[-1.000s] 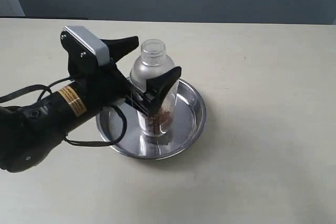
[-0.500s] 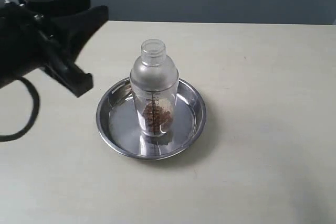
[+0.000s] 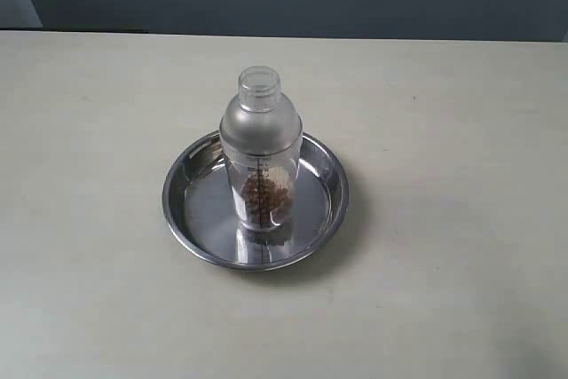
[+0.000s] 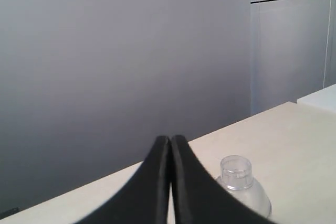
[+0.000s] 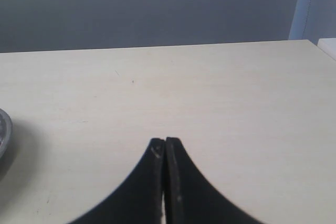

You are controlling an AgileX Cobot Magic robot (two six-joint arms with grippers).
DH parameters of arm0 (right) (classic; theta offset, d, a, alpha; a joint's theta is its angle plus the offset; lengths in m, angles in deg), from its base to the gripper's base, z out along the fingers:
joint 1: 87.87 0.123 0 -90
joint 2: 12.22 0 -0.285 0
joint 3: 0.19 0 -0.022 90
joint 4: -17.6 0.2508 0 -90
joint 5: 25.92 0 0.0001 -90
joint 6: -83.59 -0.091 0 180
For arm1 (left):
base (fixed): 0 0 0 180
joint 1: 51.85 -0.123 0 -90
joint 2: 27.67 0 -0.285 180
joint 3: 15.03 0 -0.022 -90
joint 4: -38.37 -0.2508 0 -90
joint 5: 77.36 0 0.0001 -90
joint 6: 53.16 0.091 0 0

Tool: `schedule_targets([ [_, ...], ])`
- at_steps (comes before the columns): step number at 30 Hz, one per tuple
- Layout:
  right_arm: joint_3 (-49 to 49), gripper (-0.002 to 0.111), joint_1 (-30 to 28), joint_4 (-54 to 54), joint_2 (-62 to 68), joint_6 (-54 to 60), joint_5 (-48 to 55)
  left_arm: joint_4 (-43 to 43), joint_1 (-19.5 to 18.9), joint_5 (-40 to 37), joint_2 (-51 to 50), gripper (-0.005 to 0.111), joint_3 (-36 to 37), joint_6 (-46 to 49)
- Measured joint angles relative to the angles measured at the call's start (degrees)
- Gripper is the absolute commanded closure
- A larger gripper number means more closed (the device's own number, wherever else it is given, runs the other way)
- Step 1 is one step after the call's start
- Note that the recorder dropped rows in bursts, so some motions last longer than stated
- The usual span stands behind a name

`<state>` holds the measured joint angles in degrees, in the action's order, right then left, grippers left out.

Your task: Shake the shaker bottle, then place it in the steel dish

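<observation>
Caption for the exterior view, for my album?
Shaker bottle with brown granules stands upright in the steel dish on a pale table.

Entry 1, left jaws: two black tapered fingers pressed flush, fingertips meeting, nothing gripped, held high above the desk.
Entry 2, right jaws: two black tapered fingers pressed flush, fingertips meeting, nothing gripped, over the desk.

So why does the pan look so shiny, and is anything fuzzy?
Exterior view: the pan mirrors the light and the bottle, and casts a soft shadow on the table. Left wrist view: the bottle's top looks a bit soft, the shut left gripper just a dark shape. Right wrist view: fairly sharp.
</observation>
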<state>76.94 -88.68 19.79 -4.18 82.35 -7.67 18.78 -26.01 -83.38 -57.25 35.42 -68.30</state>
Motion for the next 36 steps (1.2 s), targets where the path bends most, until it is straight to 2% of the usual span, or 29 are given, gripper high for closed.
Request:
schedule_targets([
  [4,0.0,0.109,0.0,0.0,0.0,0.0,0.0,-0.5,0.0,-1.2,1.6,0.106,0.0,0.3],
  [9,0.0,0.109,0.0,0.0,0.0,0.0,0.0,-1.7,0.0,-9.6,1.9,0.106,0.3,0.1],
  [12,0.0,0.109,0.0,0.0,0.0,0.0,0.0,-3.6,-0.6,-12.0,3.3,0.106,2.7,-2.4],
  [15,0.0,0.109,0.0,0.0,0.0,0.0,0.0,-5.4,-2.7,-11.0,5.9,0.106,6.7,-5.7],
  [19,0.0,0.109,0.0,0.0,0.0,0.0,0.0,-5.7,-6.5,-4.4,10.4,0.106,14.0,-6.9],
  [22,0.0,0.109,0.0,0.0,0.0,0.0,0.0,-2.2,-9.0,-0.4,13.8,0.106,19.1,-5.1],
  [27,0.0,0.109,0.0,0.0,0.0,0.0,0.0,6.5,-11.0,1.4,19.2,0.106,26.0,2.4],
  [29,0.0,0.109,0.0,0.0,0.0,0.0,0.0,8.2,-11.3,0.3,20.7,0.106,26.5,3.2],
  [32,0.0,0.109,0.0,0.0,0.0,0.0,0.0,10.8,-11.5,-6.3,21.1,0.106,26.5,3.7],
  [36,0.0,0.109,0.0,0.0,0.0,0.0,0.0,12.1,-11.5,-8.7,21.1,0.106,26.6,4.8],
])
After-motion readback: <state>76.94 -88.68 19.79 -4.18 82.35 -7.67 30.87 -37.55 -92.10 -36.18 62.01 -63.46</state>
